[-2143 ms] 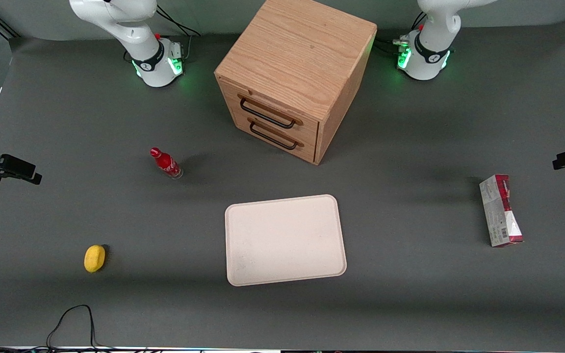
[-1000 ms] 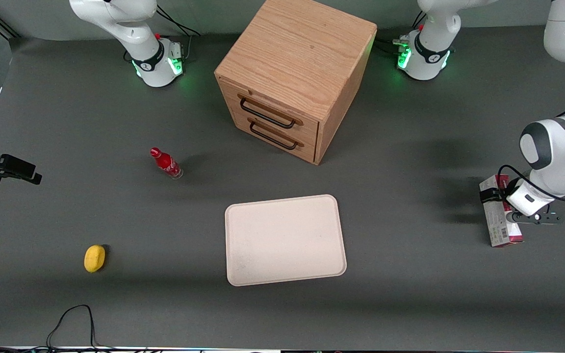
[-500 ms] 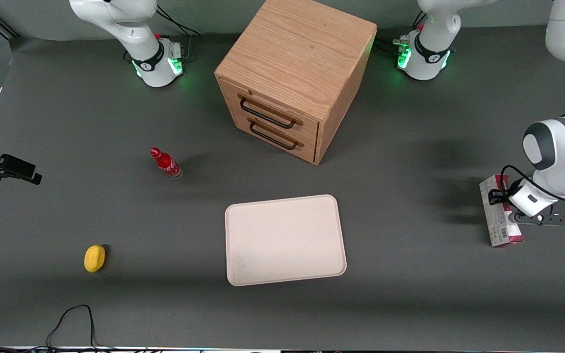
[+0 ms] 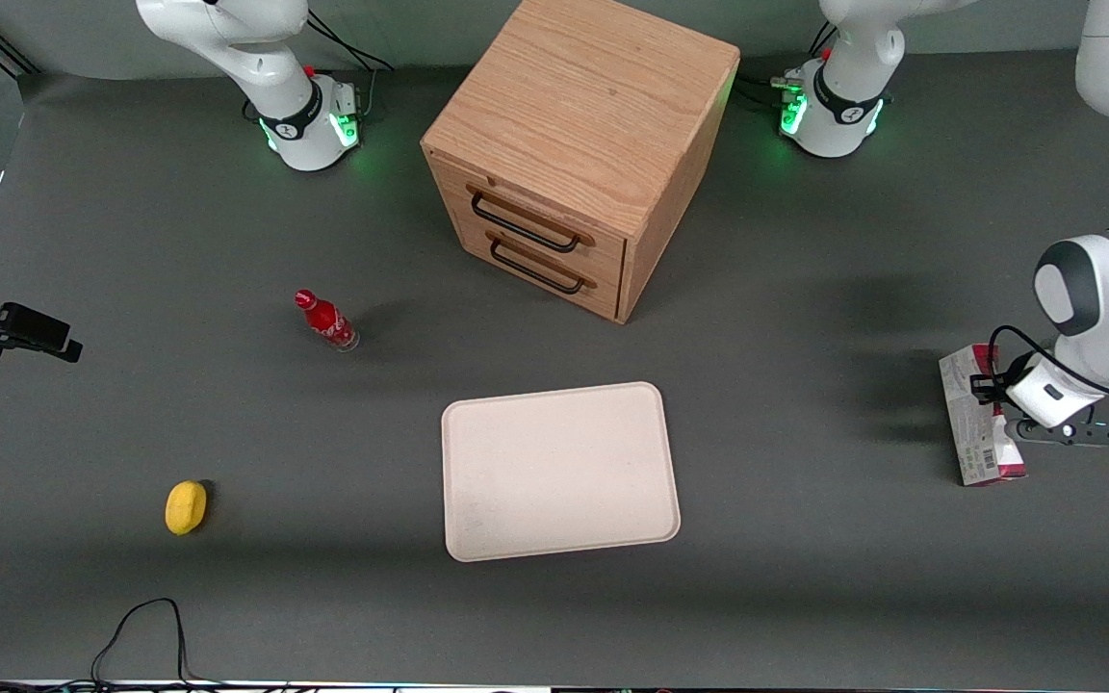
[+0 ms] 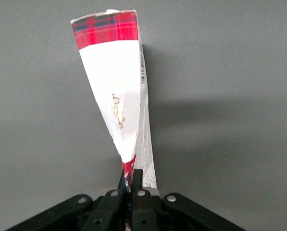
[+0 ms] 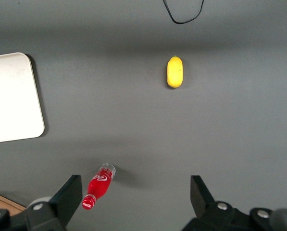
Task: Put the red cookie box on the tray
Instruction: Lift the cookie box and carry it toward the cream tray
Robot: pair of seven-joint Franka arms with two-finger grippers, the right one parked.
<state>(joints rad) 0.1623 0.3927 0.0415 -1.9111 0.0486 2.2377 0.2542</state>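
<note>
One red cookie box (image 5: 115,91), tartan-ended, pinched by pincer (image 5: 130,179).

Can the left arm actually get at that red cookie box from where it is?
Probably yes: the gripper is already down at the red cookie box, its fingers closed around the carton's edge, with nothing else near it on the table.

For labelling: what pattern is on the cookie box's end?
Red tartan plaid on the red cookie box, clearest in left wrist view; gripper at it.

One tray (image 4: 560,470), one red cookie box (image 4: 970,423), one cabinet (image 4: 578,154), one bottle (image 4: 325,320), one lemon (image 4: 186,507)
</note>
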